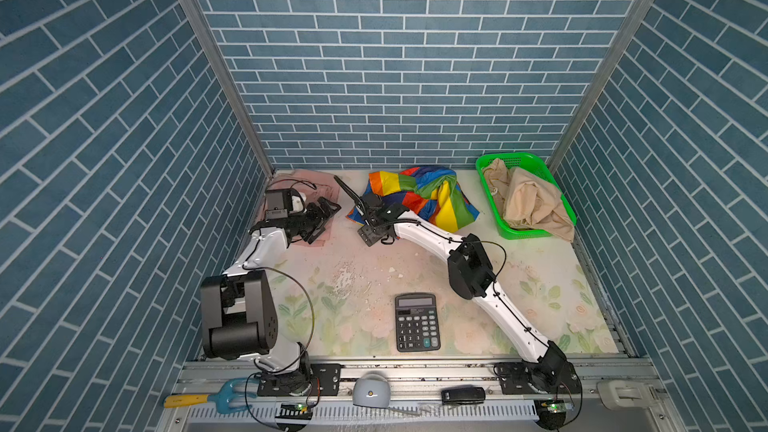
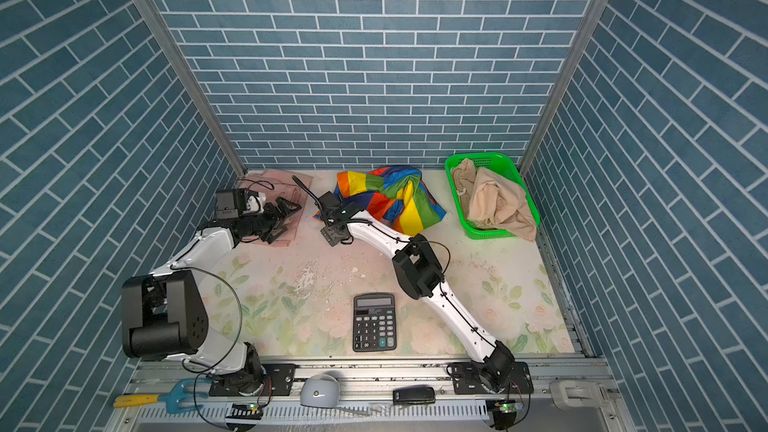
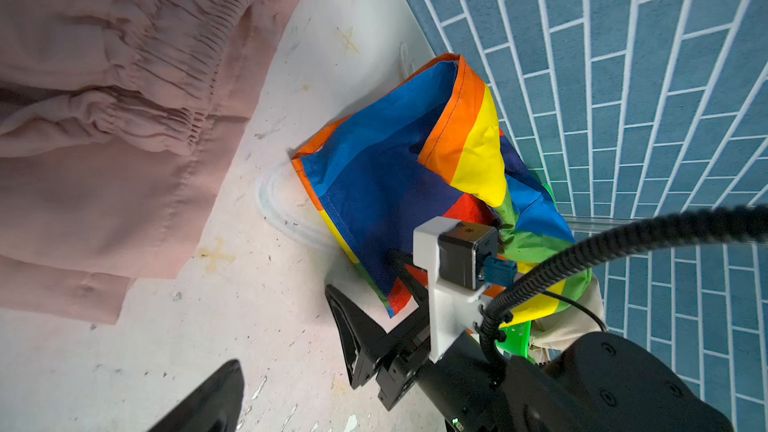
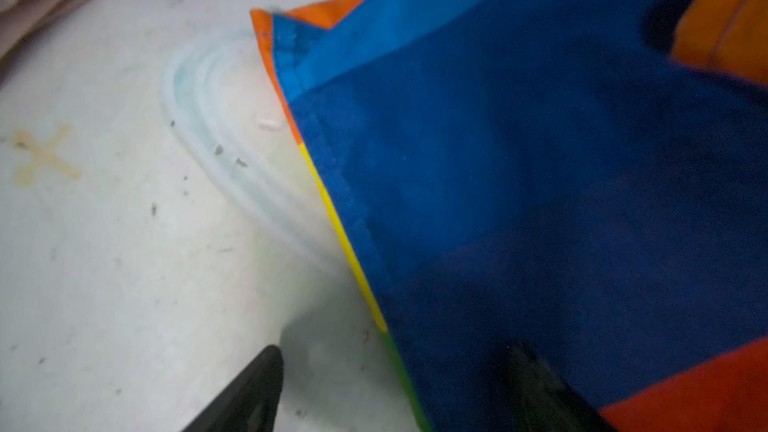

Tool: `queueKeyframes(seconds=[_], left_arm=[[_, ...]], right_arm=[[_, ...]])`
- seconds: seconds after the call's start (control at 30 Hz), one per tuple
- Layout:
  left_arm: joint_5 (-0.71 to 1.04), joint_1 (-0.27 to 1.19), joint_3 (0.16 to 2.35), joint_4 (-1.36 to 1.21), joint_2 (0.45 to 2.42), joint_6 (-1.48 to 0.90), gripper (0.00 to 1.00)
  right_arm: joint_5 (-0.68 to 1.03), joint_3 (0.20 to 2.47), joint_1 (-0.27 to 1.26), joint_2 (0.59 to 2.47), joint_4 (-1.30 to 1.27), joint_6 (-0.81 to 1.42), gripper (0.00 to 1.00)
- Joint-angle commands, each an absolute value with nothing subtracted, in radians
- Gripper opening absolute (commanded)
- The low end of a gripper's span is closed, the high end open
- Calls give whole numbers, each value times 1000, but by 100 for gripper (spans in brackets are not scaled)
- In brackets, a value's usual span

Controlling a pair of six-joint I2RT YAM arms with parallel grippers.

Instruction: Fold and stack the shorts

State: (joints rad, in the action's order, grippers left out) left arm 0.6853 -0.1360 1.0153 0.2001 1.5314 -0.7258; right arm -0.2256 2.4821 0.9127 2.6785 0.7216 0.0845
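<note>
The rainbow-striped shorts [image 1: 424,189] lie crumpled at the back middle of the table. My right gripper [image 1: 353,195] reaches across to their left edge. In the right wrist view it [image 4: 395,351] is open, one finger on bare table and the other over the blue cloth [image 4: 540,160], with the hem between them. Pale pink shorts [image 1: 316,184] lie spread at the back left, their gathered waist [image 3: 104,118] showing in the left wrist view. Above them my left gripper [image 1: 328,220] hangs open and empty. Beige shorts [image 1: 532,201] spill over the green basket [image 1: 528,234] at the back right.
A black calculator [image 1: 417,322] lies near the table's front middle. On the front rail sit a blue hand fork with a yellow handle [image 1: 208,398], a grey tape measure [image 1: 371,390] and a small black device [image 1: 462,394]. Blue brick walls close in three sides.
</note>
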Motion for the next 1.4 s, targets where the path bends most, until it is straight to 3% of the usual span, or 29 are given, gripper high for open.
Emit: queueKeyframes(seconds=[0.0, 0.1, 0.2, 0.27, 0.43, 0.6, 0.83, 1.0, 1.13, 1.37], left_arm=[[709, -155, 1006, 187, 1520, -721, 100], [710, -162, 1018, 193, 1516, -718, 100], [714, -162, 1022, 201, 1520, -713, 100], [713, -162, 1013, 196, 1517, -717, 100], [710, -163, 995, 190, 1513, -723, 100], [694, -145, 996, 199, 1492, -726, 100], [647, -37, 1040, 240, 1506, -696, 99], [603, 93, 1088, 243, 1560, -692, 100], [610, 180, 1121, 184, 1640, -744, 100], [628, 316, 1187, 99, 1760, -840, 100]], right_arm=[[-353, 2532, 923, 2750, 761, 51, 72], [-379, 2551, 925, 2776, 761, 50, 54], [-369, 2561, 925, 2781, 760, 48, 18], [-355, 2581, 926, 2769, 765, 48, 0], [-270, 2644, 915, 2665, 749, 31, 0], [-98, 2655, 806, 2444, 752, 204, 0], [17, 2163, 551, 1971, 588, 371, 0], [82, 1684, 333, 1666, 455, 482, 0], [188, 1401, 206, 1532, 379, 563, 0], [189, 1106, 45, 1390, 334, 599, 0]])
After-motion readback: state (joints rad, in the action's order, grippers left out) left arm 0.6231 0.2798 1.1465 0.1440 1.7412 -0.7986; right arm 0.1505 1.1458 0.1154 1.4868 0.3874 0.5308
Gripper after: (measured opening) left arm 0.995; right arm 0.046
